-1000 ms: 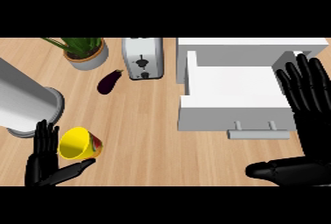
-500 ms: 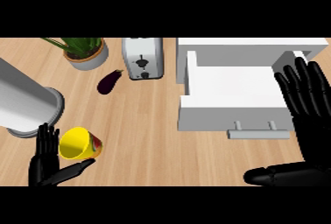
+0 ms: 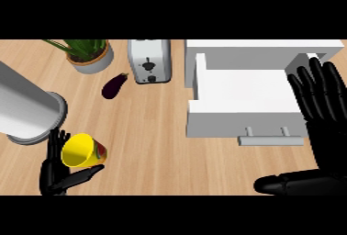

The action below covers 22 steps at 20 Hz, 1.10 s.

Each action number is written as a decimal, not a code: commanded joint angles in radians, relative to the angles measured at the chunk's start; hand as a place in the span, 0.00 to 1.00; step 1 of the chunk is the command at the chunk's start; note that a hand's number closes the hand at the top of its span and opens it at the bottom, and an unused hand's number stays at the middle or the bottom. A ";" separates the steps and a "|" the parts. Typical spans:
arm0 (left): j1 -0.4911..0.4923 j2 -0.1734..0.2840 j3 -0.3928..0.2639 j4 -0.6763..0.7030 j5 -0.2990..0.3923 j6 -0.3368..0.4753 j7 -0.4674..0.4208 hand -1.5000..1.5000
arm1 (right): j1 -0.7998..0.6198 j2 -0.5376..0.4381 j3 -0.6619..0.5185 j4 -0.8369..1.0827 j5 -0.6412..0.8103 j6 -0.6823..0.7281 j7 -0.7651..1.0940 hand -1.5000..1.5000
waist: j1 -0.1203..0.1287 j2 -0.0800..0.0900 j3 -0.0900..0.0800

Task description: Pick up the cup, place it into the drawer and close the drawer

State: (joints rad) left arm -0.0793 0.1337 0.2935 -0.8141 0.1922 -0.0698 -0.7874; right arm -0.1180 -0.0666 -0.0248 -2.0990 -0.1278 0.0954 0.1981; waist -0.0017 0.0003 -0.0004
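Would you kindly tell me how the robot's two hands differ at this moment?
The left hand sits low at the counter's left, against the yellow cup; the right hand lies over the open drawer's right edge, fingers spread, touching no cup. Both are black, with straight fingers.

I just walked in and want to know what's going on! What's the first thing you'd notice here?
The bright yellow cup jumps out first, down at the lower left of the wooden counter, with the black left hand right against it. Next is the big white drawer standing open at the right, where the right hand rests open, fingers up, along its far side.
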 commanded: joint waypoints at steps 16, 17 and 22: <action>-0.143 0.010 -0.008 0.165 0.106 -0.175 -0.009 0.00 | -0.032 -0.030 -0.064 0.082 -0.037 0.032 -0.036 0.00 | 0.001 0.000 0.000; -0.103 0.011 -0.009 0.205 0.100 -0.225 -0.084 0.00 | -0.046 -0.064 -0.085 0.018 -0.094 0.040 0.071 0.00 | -0.001 0.000 0.000; -0.122 -0.001 -0.024 0.219 0.107 -0.284 -0.139 1.00 | -0.019 -0.048 -0.074 -0.014 -0.088 0.030 0.068 0.00 | -0.002 0.000 0.000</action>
State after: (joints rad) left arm -0.1943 0.1241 0.2744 -0.6242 0.2914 -0.2731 -0.8690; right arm -0.1172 -0.0915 -0.0650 -2.0934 -0.1727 0.1230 0.2139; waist -0.0022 0.0002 -0.0003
